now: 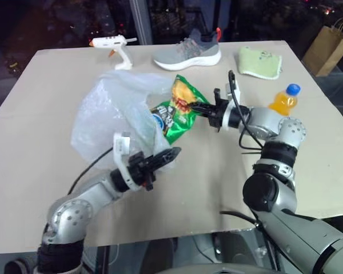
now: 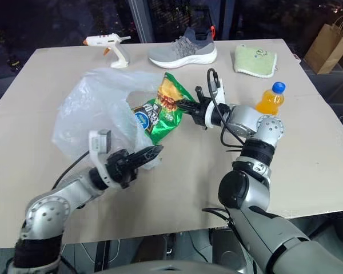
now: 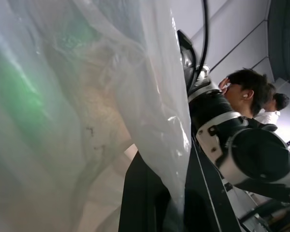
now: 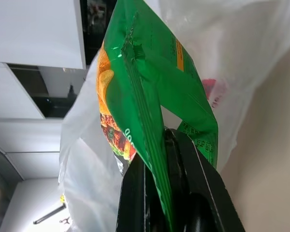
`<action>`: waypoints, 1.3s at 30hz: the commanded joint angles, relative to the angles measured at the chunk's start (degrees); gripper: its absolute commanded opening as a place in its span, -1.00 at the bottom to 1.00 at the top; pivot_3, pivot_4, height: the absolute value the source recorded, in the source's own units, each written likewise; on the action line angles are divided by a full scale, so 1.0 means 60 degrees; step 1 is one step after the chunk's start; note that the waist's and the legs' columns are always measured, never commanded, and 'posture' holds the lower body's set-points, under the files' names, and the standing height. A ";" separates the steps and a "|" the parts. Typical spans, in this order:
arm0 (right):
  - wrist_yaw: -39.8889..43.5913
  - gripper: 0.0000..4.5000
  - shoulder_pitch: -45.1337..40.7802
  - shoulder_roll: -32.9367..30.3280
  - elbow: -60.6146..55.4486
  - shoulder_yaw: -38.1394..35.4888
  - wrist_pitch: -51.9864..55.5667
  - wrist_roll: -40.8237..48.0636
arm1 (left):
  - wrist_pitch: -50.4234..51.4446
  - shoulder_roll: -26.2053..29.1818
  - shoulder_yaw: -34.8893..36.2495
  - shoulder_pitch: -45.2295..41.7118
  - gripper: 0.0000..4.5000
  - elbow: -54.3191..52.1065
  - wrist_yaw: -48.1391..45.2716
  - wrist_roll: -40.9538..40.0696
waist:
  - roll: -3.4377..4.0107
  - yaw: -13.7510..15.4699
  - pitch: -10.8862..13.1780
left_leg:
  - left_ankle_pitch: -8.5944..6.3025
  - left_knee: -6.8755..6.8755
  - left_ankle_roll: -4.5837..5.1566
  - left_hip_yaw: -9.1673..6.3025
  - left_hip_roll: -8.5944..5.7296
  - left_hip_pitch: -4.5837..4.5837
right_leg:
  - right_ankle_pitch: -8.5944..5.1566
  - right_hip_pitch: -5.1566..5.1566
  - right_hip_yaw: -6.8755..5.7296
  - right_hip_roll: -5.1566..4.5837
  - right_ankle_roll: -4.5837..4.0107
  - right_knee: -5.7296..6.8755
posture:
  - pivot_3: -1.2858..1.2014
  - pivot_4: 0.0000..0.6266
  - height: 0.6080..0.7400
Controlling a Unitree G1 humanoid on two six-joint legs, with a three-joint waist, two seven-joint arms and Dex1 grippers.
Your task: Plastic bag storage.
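Observation:
The plastic bag (image 1: pixel 111 111), translucent white and crinkly, lies left of the table's middle with its mouth facing right. My left gripper (image 1: pixel 172 154) is shut on the bag's near edge; in the left wrist view the film (image 3: pixel 87 96) runs down between the black fingers (image 3: pixel 145 198). My right gripper (image 1: pixel 195 108) points left and is shut on the edge of a shiny green snack packet (image 1: pixel 177 111). The packet's far end sits in the bag's mouth. In the right wrist view the packet (image 4: pixel 150 87) rises from the fingers (image 4: pixel 135 203), with the bag (image 4: pixel 232 48) behind it.
Along the far edge of the table lie a white glue gun (image 1: pixel 114 44), a grey shoe (image 1: pixel 188 52) and a pale green cloth (image 1: pixel 258 61). An orange drink bottle (image 1: pixel 284 100) stands beside my right forearm. A brown paper bag (image 1: pixel 328 48) stands beyond the table's right corner. People (image 3: pixel 246 92) are behind the robot.

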 commanded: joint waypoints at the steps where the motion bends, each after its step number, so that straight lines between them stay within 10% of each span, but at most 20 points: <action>1: -0.0541 -0.99 0.0230 0.1089 -0.0331 0.0116 0.0306 0.0792 | -0.0488 -0.0403 -0.0366 -0.0416 -1.00 0.0108 -0.0275 0.0504 | 0.0000 -0.0031 0.0000 | 0.0000 0.0000 0.0000 0.0001 0.0000 0.0001 | 0.0000 0.0000 0.0001 0.0000 0.0000 0.0000 | 0.03 -0.52 1.00; 13: -0.0961 -0.99 0.0779 0.0925 0.0666 0.1144 0.0185 0.1513 | 0.0229 -0.0340 -0.0855 -0.0181 -1.00 -0.1010 -0.0786 -0.0203 | 0.0000 -0.0083 0.0000 | 0.0000 0.0000 0.0001 0.0001 0.0005 -0.0002 | 0.0000 -0.0002 0.0005 0.0002 0.0000 -0.0003 | 0.03 -0.52 1.00; 27: 0.1595 -0.99 0.0574 0.1116 0.1717 0.3883 -0.2306 -0.0123 | 0.0083 0.0559 -0.0432 0.1231 -1.00 -0.1755 -0.1086 -0.0172 | 0.0003 -0.0073 0.0001 | 0.0000 0.0002 0.0002 0.0000 0.0005 0.0000 | -0.0001 -0.0003 0.0003 0.0005 0.0001 0.0001 | 0.03 -0.52 1.00; 37: 0.5898 0.98 0.0496 -0.0185 0.0941 0.6684 -0.4710 -0.2061 | -0.0150 0.0620 0.0034 0.1006 -1.00 -0.1497 -0.0991 -0.0229 | 0.0007 -0.0072 0.0004 | -0.0001 0.0002 0.0001 -0.0002 0.0005 0.0000 | -0.0001 -0.0004 0.0001 0.0005 0.0001 0.0001 | 0.03 -0.52 1.00; 39: 0.7903 0.98 0.1005 -0.1493 -0.0234 0.8502 -0.4971 -0.2982 | -0.0164 0.0619 0.0179 0.0954 -1.00 -0.1388 -0.0952 -0.0302 | 0.0009 -0.0063 0.0005 | -0.0001 0.0001 0.0001 0.0000 0.0006 -0.0005 | -0.0001 -0.0020 0.0003 0.0006 0.0001 0.0006 | 0.03 -0.52 1.00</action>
